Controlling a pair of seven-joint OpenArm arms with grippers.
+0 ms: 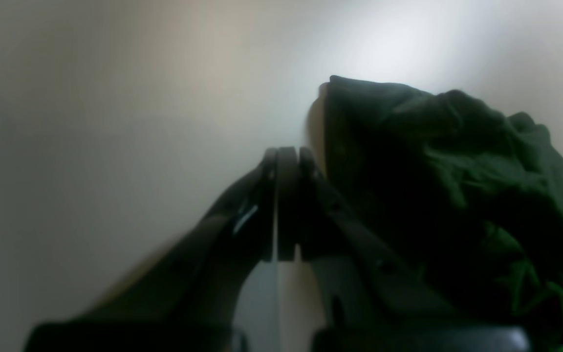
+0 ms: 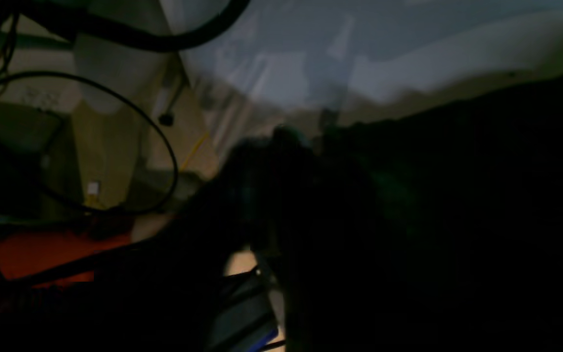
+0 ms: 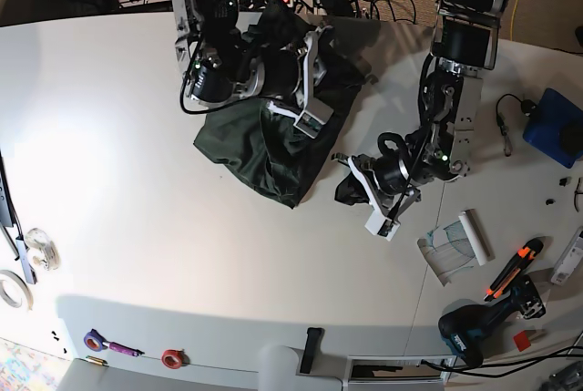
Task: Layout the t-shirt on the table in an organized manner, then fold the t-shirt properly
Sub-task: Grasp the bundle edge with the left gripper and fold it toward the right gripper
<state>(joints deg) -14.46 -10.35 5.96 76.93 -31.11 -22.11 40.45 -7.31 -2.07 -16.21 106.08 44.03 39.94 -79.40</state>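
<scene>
- The dark green crumpled cotton t-shirt [image 3: 264, 154] sits in a bunched heap toward the far side of the pale white surface [image 3: 137, 181], nowhere near laid out yet. No sleeve or hem is readable as such, just folds.
- The heap's long axis runs diagonally in the base view, from the far edge down to a pointed lower corner facing the near side.
- The right hand [image 3: 305, 86] is over the upper half of the heap, held well above the table. Its own wrist camera is basically black blur, so honestly there's no telling whether it's clenched on cloth or released.
- The left hand [image 3: 357, 186] is low over the surface just beside the heap's lower corner, with its own black fingers at its tip. In the left wrist view its fingers [image 1: 269, 166] are pressed together, clenched. Whether a pinch of shirt edge is caught between them is hard to say. It looks plausible, but the cloth could just be lying alongside.
- The key relation is that the bulk of the shirt lies to one side of the left hand, toward the right arm, and fills the right of the left wrist view. The right hand is the nearer one to the main mass, and the left is out at the fringe.
- As a judgement, spreading calls for the two hands to pull apart along that diagonal. The risk is the heap dragging as one lump instead of opening.
</scene>
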